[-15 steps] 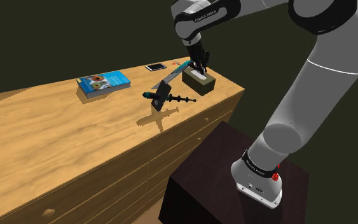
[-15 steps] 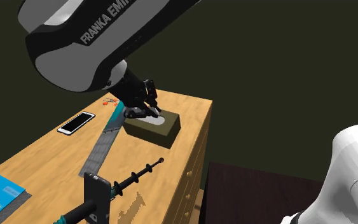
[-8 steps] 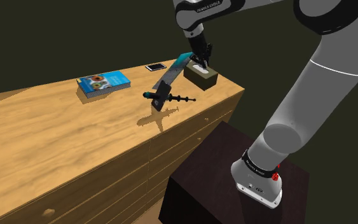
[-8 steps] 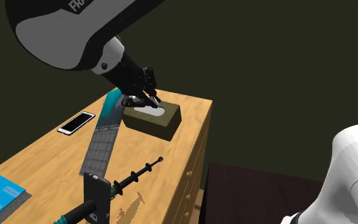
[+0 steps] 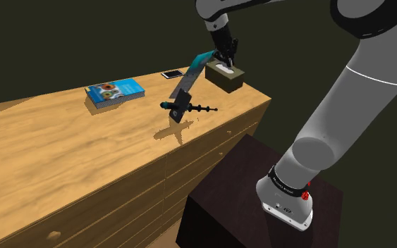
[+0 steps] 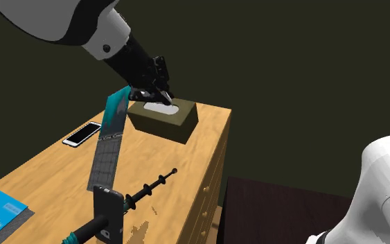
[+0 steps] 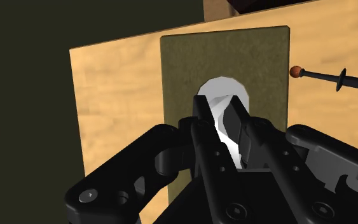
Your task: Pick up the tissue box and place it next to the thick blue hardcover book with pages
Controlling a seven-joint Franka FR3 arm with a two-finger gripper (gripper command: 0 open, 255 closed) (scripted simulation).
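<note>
The tissue box (image 5: 226, 77) is olive-brown with a white tissue in its top slot. It hangs above the far end of the wooden dresser top (image 5: 63, 155). My gripper (image 5: 224, 65) comes down from above and is shut on it at the slot. In the second exterior view the box (image 6: 165, 121) floats off the wood under the gripper (image 6: 155, 100). The wrist view has the fingertips (image 7: 203, 108) clasping the white tissue (image 7: 219, 89) over the box's top (image 7: 184, 70). The blue book (image 5: 114, 91) lies flat further along the dresser, toward the shoulder view's left.
A long grey strip with a teal end (image 5: 193, 74) slants up beside the box, its lower end at a black clamp-like tool (image 5: 182, 106) with a ribbed rod (image 6: 152, 188). A phone (image 5: 173, 73) lies near the back edge. The dark stand (image 5: 260, 197) sits below the dresser front.
The gripper has risen with the tissue box, lifting it off the dresser top. The strip's teal end has tilted up alongside the box.
</note>
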